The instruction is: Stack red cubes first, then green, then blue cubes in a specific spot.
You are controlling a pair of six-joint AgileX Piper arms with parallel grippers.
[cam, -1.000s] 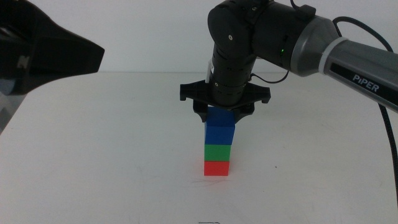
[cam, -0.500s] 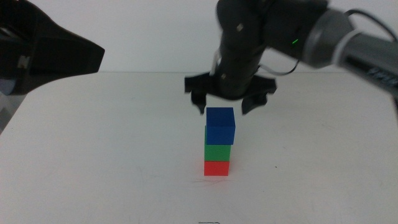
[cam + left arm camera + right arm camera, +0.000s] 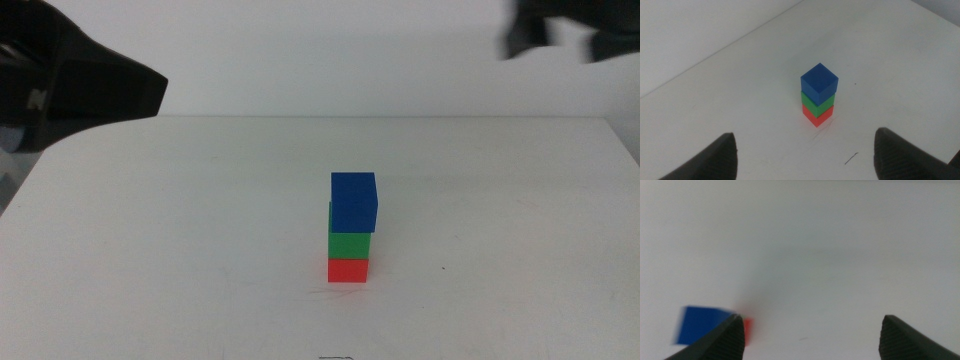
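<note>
We see the stack standing on its own near the middle of the white tabletop (image 3: 150,250), well apart from every edge. The small matte bright-red cube (image 3: 347,270) sits at the bottom on the bare patch that serves as the spot, the small matte green cube (image 3: 349,244) rests on it, and the small matte dark-blue cube (image 3: 354,201) is on top. Nothing touches any of the three.

The right claw (image 3: 812,335) is high above the tabletop, off toward the far right corner, blurred in the middle view; its jaws stand wide apart and empty. The left claw (image 3: 805,155) hangs over the left side of the tabletop, looking at the stack from a distance, its jaws likewise spread and holding nothing.

We judge the ordering done, so the risk now lies in the stack itself. The dark-blue cube looks shifted slightly toward the right edge relative to the green cube beneath it, and in the left wrist view its corner overhangs a little. A knock to the tabletop or an arm sweeping low past the stack could tip that top cube off. Both arms should clear high and wide.
</note>
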